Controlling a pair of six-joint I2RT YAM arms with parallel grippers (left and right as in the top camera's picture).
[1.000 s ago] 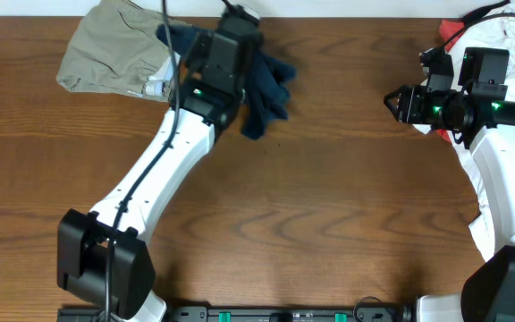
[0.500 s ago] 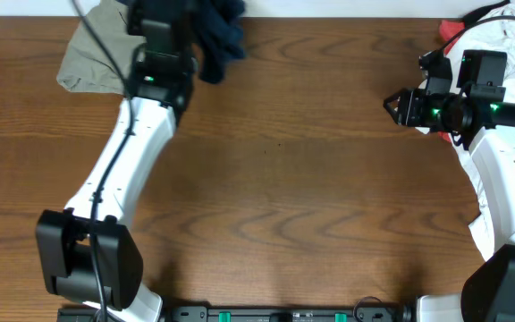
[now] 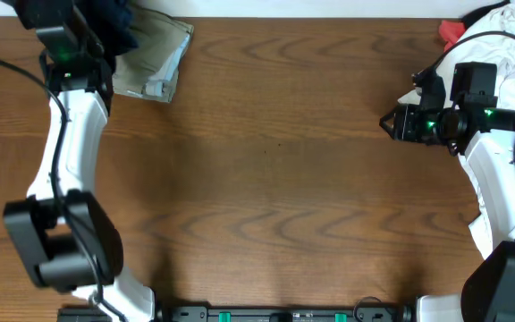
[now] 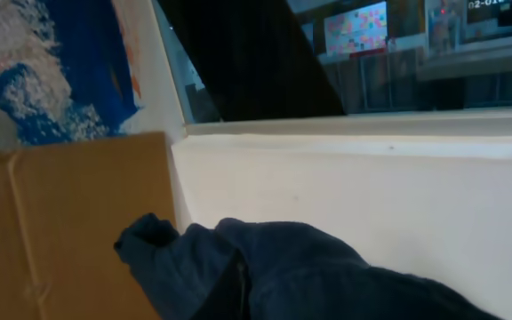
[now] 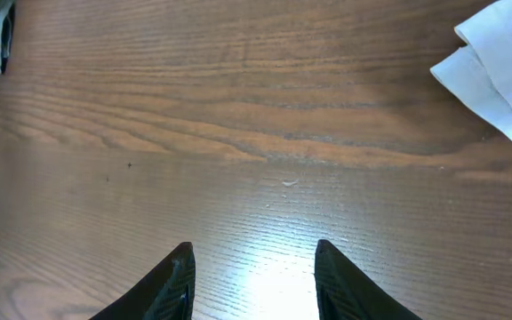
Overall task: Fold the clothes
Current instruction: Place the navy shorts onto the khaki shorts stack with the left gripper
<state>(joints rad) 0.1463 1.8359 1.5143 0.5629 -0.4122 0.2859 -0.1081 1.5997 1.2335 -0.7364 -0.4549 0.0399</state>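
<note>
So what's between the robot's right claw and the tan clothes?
Nothing: only bare brown table lies between the right gripper and the khaki garment, seen from overhead.

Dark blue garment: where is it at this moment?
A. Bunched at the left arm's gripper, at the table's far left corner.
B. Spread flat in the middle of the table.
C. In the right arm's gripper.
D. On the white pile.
A: the overhead view shows the dark blue garment bunched at the left gripper by the khaki garment, while the right gripper is open and empty over bare wood.
</note>
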